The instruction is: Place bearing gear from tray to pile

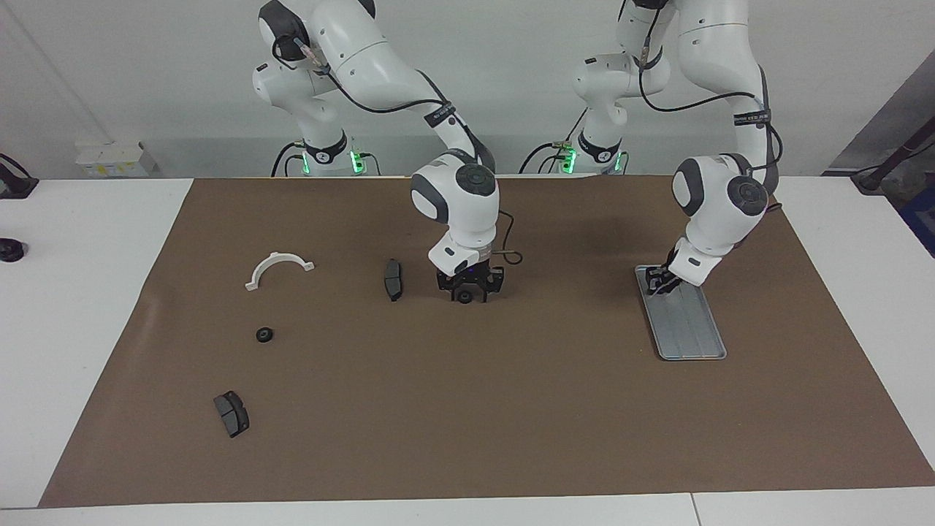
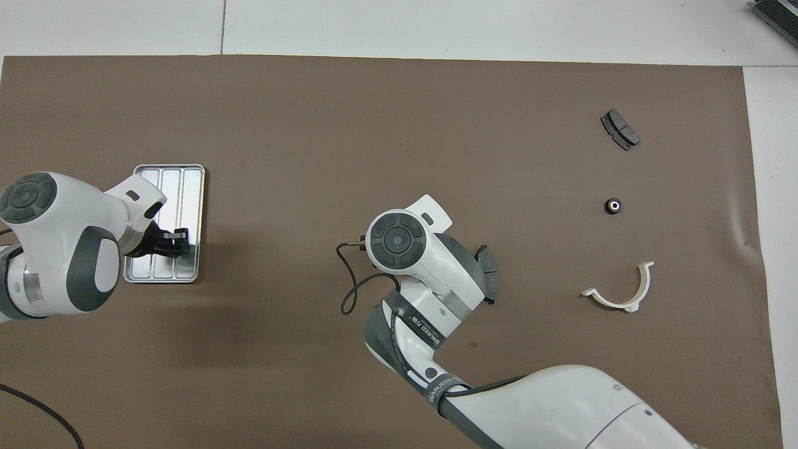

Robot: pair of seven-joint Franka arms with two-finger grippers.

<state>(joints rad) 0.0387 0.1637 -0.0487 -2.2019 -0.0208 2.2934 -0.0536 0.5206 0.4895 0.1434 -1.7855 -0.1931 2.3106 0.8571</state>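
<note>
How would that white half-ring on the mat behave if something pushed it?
The white half-ring lies flat on the brown mat, so it would probably slide or pivot rather than roll. It looks thin and plastic, so likely light and fairly stiff. Its small end tabs might catch on the mat.
</note>
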